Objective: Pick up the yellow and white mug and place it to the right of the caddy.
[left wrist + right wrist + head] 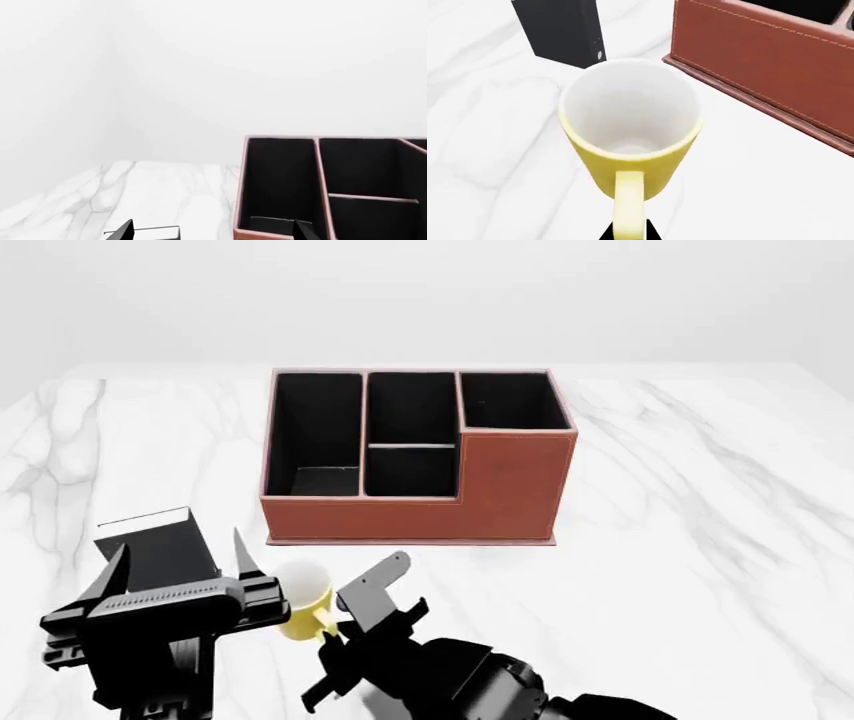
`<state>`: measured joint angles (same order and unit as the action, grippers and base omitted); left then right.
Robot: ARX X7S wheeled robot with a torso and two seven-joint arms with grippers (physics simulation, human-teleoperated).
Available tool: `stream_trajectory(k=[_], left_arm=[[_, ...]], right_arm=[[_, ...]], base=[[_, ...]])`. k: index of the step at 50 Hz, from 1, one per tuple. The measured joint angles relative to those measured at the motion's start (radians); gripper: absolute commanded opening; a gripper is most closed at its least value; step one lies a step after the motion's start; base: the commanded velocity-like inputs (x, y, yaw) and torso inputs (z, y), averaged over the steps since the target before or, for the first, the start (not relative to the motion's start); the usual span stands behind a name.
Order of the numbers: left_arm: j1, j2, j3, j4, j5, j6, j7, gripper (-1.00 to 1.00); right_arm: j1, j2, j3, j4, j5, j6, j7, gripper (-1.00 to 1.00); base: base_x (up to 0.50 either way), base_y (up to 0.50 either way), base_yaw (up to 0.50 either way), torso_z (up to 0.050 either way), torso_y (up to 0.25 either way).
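Note:
The yellow and white mug [630,125] stands upright on the marble, yellow outside and white inside, its handle [627,205] pointing at the right wrist camera. My right gripper [628,234] is shut on that handle, one black fingertip on each side. In the head view the mug [304,597] is in front of the caddy's left end, with my right gripper [336,623] just to the right of it. The reddish-brown caddy [497,490] stands mid-table; it also shows in the left wrist view [241,190] and the right wrist view [774,65]. My left gripper [180,545] is open and empty, left of the mug.
A small upright black slab [158,545] stands between my left gripper's fingers in the head view, close to the mug; it also shows in the right wrist view [564,30]. White marble table [694,500] stretches right of the caddy.

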<state>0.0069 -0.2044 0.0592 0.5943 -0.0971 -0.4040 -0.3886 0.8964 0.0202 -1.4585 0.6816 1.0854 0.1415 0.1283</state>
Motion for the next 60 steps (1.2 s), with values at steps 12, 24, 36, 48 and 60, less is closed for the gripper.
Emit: stream_trajectory(k=[12, 24, 36, 48, 60], left_arm=[[-0.003, -0.006, 0.005, 0.003, -0.006, -0.002, -0.006, 1.0], [-0.003, -0.012, 0.008, 0.005, -0.01, -0.003, -0.014, 1.0], [-0.005, -0.02, 0.016, 0.007, -0.012, -0.007, -0.025, 1.0], [-0.011, -0.027, 0.028, 0.006, -0.015, -0.013, -0.035, 1.0], [-0.011, -0.035, 0.035, 0.007, -0.02, -0.014, -0.044, 1.0]], right_arm=[[0.015, 0.076, -0.024, -0.102, 0.023, -0.02, 0.106, -1.0], [0.018, 0.18, -0.026, -0.264, 0.033, -0.022, 0.204, -1.0], [0.001, 0.302, -0.027, -0.44, 0.03, -0.027, 0.303, -1.0], [-0.01, 0.411, -0.018, -0.581, 0.027, -0.034, 0.387, -1.0], [-0.018, 0.51, -0.005, -0.697, 0.026, -0.038, 0.463, -1.0]], base=[[0.0, 0.0, 0.0, 0.0, 0.0], [0.0, 0.0, 0.0, 0.0, 0.0], [0.0, 0.0, 0.0, 0.0, 0.0], [0.0, 0.0, 0.0, 0.0, 0.0], [0.0, 0.0, 0.0, 0.0, 0.0]])
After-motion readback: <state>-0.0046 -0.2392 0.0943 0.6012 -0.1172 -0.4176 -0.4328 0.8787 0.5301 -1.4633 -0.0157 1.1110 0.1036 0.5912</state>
